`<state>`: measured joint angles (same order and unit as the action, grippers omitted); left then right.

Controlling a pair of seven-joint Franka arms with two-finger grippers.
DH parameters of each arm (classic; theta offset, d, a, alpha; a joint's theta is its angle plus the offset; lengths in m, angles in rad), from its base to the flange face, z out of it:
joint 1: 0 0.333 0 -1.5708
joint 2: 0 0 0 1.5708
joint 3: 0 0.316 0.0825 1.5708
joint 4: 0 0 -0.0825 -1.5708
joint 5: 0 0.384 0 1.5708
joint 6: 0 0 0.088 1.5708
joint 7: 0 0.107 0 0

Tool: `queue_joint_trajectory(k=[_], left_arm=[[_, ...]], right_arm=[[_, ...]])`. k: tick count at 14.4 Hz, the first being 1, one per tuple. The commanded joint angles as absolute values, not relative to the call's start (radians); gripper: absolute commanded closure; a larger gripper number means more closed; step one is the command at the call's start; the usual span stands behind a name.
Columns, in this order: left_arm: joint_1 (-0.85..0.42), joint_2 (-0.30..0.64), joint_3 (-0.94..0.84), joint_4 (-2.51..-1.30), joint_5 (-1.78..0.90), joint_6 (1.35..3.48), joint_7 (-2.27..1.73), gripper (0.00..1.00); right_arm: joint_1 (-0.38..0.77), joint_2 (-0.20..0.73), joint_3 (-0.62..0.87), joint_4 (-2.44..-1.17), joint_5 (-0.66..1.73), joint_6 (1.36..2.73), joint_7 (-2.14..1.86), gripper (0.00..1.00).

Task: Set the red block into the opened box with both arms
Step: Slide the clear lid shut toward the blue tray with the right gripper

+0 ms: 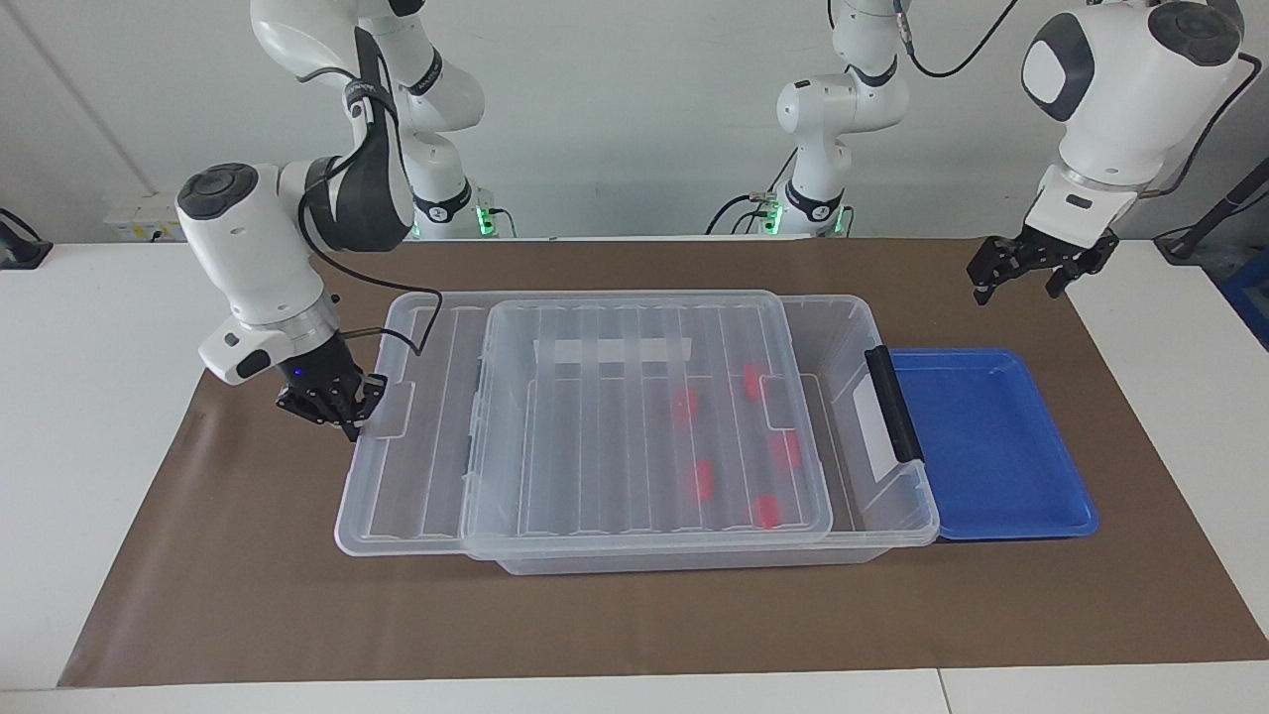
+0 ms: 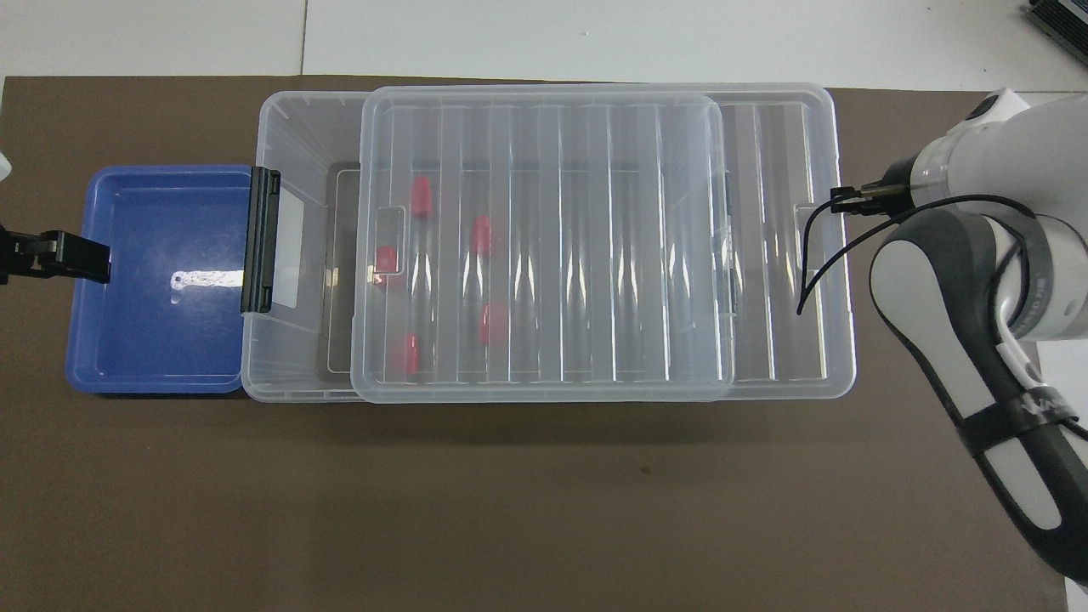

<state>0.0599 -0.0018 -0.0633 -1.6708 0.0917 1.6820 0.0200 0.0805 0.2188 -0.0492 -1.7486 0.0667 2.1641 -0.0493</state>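
right tool sits pinched shut, nothing in it, against the end tab of the ribbed lid at our right arm's end of the tabletop. lid lies across most of the box — only a strip by the black handle shows uncovered. red blocks already lie in the box under it. left tool waits up over the mat near the blue tray, spread wide, empty. risk: tab contact is shallow — lid could skew or jam on the rim, or the tool slip off.
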Motion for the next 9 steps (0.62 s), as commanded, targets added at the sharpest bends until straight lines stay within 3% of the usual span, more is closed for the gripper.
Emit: queue_joint_trajectory(k=[1, 9], left_arm=[[0.058, -0.02, -0.061, -1.689, 0.08, 1.689, 0.029, 0.0], [0.058, -0.02, -0.069, -1.687, 0.08, 1.687, 0.034, 0.0]], right_arm=[[0.124, 0.224, -0.049, -1.747, 0.094, 2.178, 0.01, 1.0], [0.173, 0.21, -0.043, -1.782, 0.155, 2.175, 0.044, 1.0]])
